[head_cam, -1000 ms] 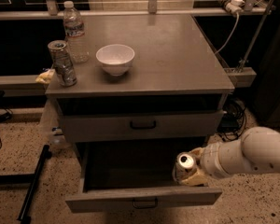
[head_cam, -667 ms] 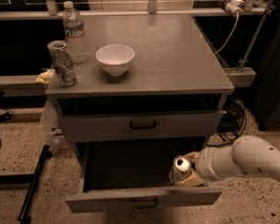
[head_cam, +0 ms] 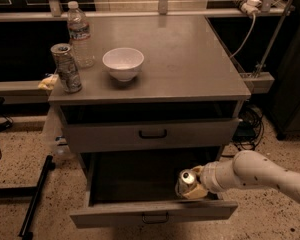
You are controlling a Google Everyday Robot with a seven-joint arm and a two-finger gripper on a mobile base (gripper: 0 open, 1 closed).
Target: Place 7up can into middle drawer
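The 7up can (head_cam: 185, 181) is a pale can with a silver top, tilted, inside the open middle drawer (head_cam: 152, 211) at its right front. My gripper (head_cam: 194, 186) reaches in from the right on a white arm and is shut on the can, holding it low in the drawer. I cannot tell whether the can touches the drawer floor. The like drawer above (head_cam: 152, 133) is closed.
On the grey cabinet top (head_cam: 190, 59) stand a water bottle (head_cam: 79, 34), a darker patterned can (head_cam: 66, 68) and a white bowl (head_cam: 123, 63). A yellow object (head_cam: 48, 82) lies at the left edge. Cables (head_cam: 247, 121) hang at the right.
My arm has pushed left and down, carrying the can deeper into the open drawer. Nothing on the cabinet top has moved.
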